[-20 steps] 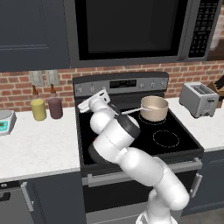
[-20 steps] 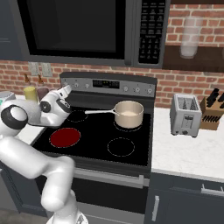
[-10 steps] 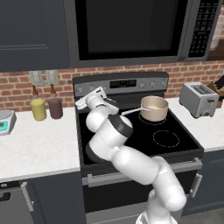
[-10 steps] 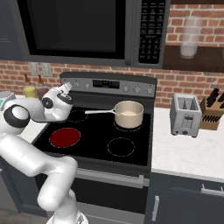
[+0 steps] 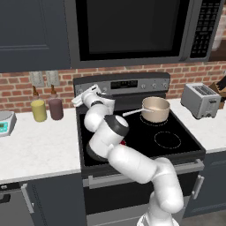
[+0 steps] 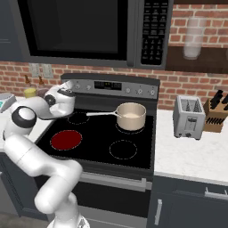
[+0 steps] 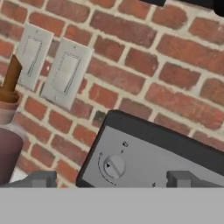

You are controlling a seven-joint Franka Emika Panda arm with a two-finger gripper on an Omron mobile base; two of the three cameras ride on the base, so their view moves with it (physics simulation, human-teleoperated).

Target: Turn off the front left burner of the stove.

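The stove point(image 6: 133, 153) is a black glass-top range with a grey back panel point(image 6: 113, 85). Its front left burner point(image 6: 66, 139) glows red; in the left base view my arm hides most of it. My gripper point(image 6: 70, 91) point(image 5: 87, 94) hovers at the left end of the back panel, above the rear left zone. In the hand view the gripper point(image 7: 111, 179) is open, its fingertips point(image 7: 41, 178) set wide to either side of a small round knob point(image 7: 113, 166) on the grey panel point(image 7: 148, 162). Nothing lies between the fingers.
A beige pot point(image 5: 155, 109) point(image 6: 131, 116) with a long handle sits on the back right zone. A toaster point(image 6: 189, 116) and a knife block point(image 6: 217, 113) stand right of the stove; two bottles point(image 5: 47, 109) and a scale point(image 5: 3, 122) stand left. A microwave point(image 5: 132, 28) hangs overhead.
The hand has crept a little up and back toward the left end of the back panel. The burner glows as before and the pot has not moved.
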